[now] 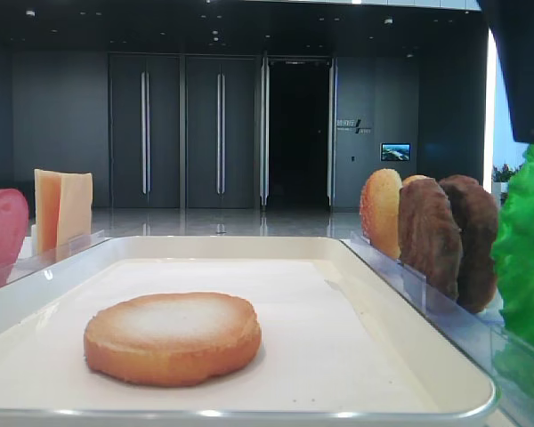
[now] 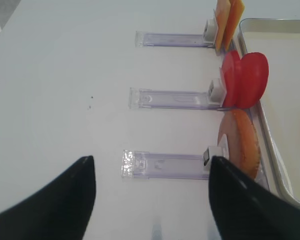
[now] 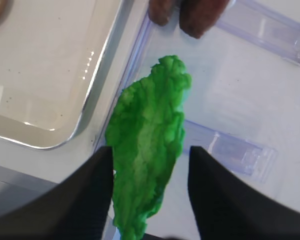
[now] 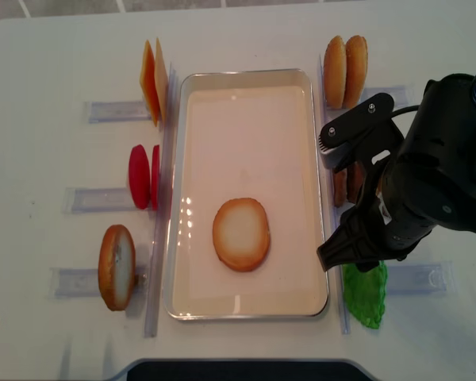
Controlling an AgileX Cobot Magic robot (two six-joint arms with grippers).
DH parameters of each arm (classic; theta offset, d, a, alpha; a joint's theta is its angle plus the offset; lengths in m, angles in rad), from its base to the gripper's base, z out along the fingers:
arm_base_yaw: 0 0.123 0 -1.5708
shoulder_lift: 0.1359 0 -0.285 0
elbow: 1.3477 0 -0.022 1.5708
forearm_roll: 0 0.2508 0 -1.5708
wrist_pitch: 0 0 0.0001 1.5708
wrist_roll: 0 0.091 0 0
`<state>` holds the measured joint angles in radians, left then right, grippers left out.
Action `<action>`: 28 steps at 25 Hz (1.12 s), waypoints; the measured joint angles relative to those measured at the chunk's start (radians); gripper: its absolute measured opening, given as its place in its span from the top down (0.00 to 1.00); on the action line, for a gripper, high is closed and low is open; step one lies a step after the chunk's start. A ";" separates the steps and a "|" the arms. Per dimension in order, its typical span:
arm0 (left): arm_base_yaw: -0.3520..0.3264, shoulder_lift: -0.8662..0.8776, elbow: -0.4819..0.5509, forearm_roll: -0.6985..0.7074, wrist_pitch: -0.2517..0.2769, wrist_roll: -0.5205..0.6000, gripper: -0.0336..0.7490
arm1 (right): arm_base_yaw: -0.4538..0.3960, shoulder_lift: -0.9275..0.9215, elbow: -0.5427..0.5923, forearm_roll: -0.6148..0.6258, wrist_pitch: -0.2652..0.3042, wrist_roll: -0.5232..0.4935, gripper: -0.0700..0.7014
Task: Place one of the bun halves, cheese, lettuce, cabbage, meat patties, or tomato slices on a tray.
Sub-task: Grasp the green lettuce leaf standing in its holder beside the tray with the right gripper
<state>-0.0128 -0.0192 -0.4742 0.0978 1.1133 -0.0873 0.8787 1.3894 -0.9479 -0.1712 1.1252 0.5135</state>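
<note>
Fingers point(image 3: 97, 195) of the right gripper point(image 3: 149, 192) stand apart on either side of the lettuce point(image 3: 149, 145) in the right wrist view, with gaps showing, so nothing is clamped; the leaf lies just outside the tray point(image 3: 65, 135) corner, near two meat patties point(image 3: 190, 17); in the left wrist view the left gripper point(image 2: 152, 200) has its dark fingers spread wide over bare table, with a bun half point(image 2: 242, 142), tomato slices point(image 2: 247, 80) and cheese point(image 2: 229, 17) standing in clear holders point(image 2: 165, 165) beside the tray; the low exterior view shows one bun half point(image 1: 172, 338) flat on the tray point(image 1: 249, 414); the overhead view shows the right gripper point(image 4: 357, 246) above the lettuce point(image 4: 365, 294), right of the tray point(image 4: 250, 313).
</note>
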 joint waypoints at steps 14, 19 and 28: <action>0.000 0.000 0.000 0.000 0.000 0.000 0.27 | 0.000 0.000 0.000 -0.002 -0.006 -0.002 0.82; 0.000 0.000 0.000 0.000 0.000 0.000 0.27 | 0.000 0.000 0.000 -0.009 0.001 -0.002 0.86; 0.000 0.000 0.000 0.000 0.000 0.000 0.27 | 0.000 0.000 -0.033 0.014 0.043 -0.012 0.86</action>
<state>-0.0128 -0.0192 -0.4742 0.0978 1.1133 -0.0873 0.8787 1.3894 -0.9806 -0.1571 1.1687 0.5016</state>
